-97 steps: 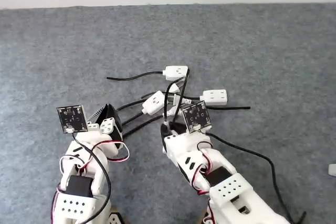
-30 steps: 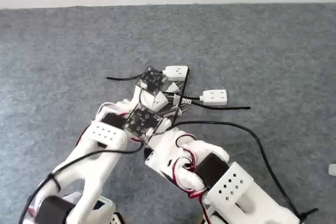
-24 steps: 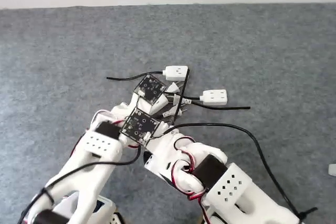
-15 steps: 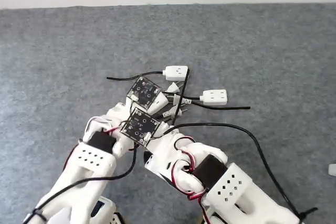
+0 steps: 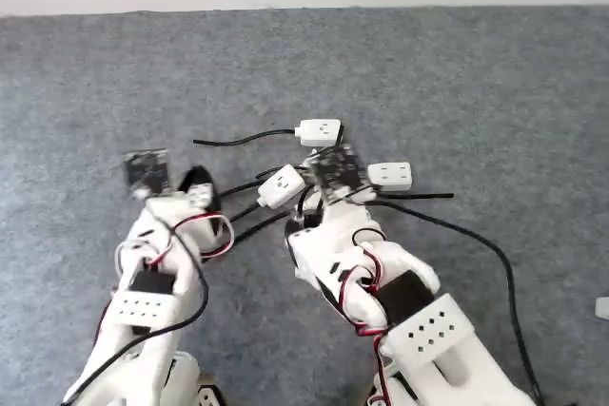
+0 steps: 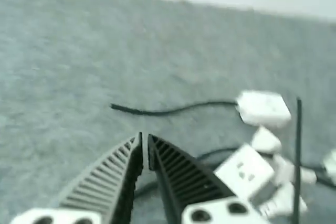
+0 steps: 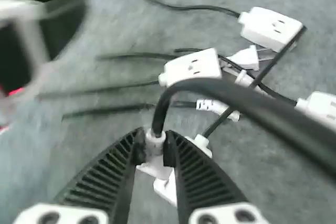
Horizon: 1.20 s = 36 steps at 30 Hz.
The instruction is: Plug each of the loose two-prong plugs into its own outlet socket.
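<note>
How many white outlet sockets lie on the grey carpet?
4. The far socket lies farthest from the robot; the near socket lies closest, mostly hidden under the right gripper; the tilted middle socket lies leftward; the right socket lies rightward. The right arm may hide more.

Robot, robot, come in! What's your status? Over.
Left gripper shut, empty. Right gripper shut on plug. Middle socket free. Loose cables around it.

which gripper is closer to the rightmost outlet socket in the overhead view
Right. The right gripper, holding a plug, is a short way from the rightmost socket; the left gripper sits left of the tilted middle socket.
</note>
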Each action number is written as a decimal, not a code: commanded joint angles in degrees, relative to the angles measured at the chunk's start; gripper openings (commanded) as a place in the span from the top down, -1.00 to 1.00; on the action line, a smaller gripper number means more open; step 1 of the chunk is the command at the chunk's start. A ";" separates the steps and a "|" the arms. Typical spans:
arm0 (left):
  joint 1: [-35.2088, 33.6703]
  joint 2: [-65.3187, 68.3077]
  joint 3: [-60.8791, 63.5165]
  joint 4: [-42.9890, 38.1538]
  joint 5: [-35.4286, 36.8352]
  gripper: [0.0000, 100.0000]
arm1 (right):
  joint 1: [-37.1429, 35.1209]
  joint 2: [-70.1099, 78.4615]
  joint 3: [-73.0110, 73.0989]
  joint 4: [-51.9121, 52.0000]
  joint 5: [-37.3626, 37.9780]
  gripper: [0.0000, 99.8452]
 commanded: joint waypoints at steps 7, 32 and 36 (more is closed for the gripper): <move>-8.62 -1.23 4.00 -11.16 4.31 0.97 | 3.82 3.74 7.12 -16.57 -5.01 0.98; -9.93 -1.23 4.09 -11.25 3.87 0.97 | 8.40 10.07 8.26 -18.59 -3.87 0.98; -9.93 -1.23 4.09 -11.25 3.87 0.97 | 8.40 10.07 8.26 -18.07 -3.87 0.98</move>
